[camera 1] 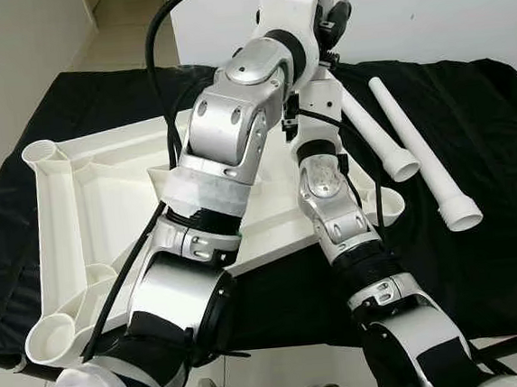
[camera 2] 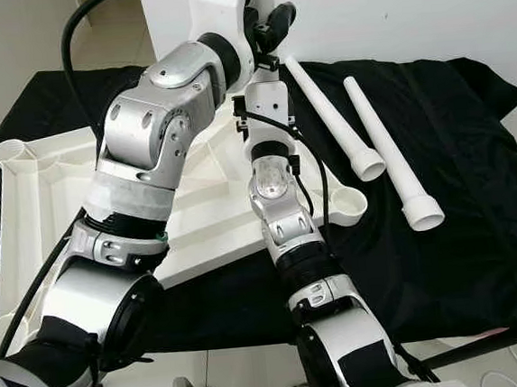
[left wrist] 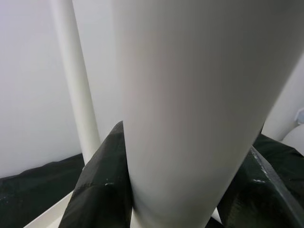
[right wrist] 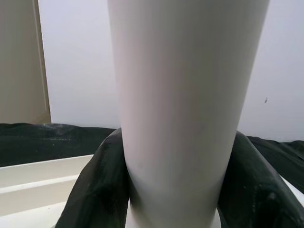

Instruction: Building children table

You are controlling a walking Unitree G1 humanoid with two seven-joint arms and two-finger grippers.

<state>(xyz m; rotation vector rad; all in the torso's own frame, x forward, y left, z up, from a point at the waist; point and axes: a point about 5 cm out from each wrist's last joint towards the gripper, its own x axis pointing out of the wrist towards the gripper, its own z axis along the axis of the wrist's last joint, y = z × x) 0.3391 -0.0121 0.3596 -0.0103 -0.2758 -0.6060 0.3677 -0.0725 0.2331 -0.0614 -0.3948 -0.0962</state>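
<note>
1. A white plastic table top (camera 1: 71, 219) lies upside down on a black cloth (camera 1: 471, 139), with round sockets at its corners.
2. Our left gripper (left wrist: 180, 209) and right gripper (right wrist: 173, 209) both clasp the same upright white plastic table leg (right wrist: 183, 95) at the far edge.
3. Two spare white legs (camera 2: 376, 138) lie to the right.
4. We judge the leg should stay vertical and be pressed straight down into its socket.
</note>
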